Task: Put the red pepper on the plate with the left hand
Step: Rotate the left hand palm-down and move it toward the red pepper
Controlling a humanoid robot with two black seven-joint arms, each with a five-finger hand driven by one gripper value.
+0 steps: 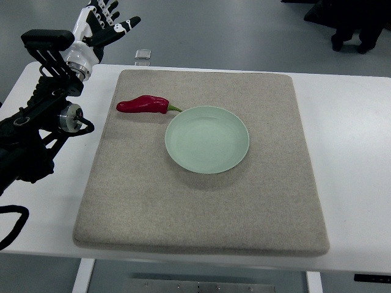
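My left hand (105,19): fingers spread, holding nothing — raised past the table's far-left corner.
Red pepper (143,105): on the mat (201,207), stem touching the plate (208,139) rim.

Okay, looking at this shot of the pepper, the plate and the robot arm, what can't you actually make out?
- Left hand, top view: its fingertips are cut off by the top edge.
- Small clear object behind the mat: too small to identify.
- Red pepper stem tip: it meets the plate rim; whether it touches is unclear.
- Dark shapes at top right: cut off by the frame.
- Right arm: out of view.
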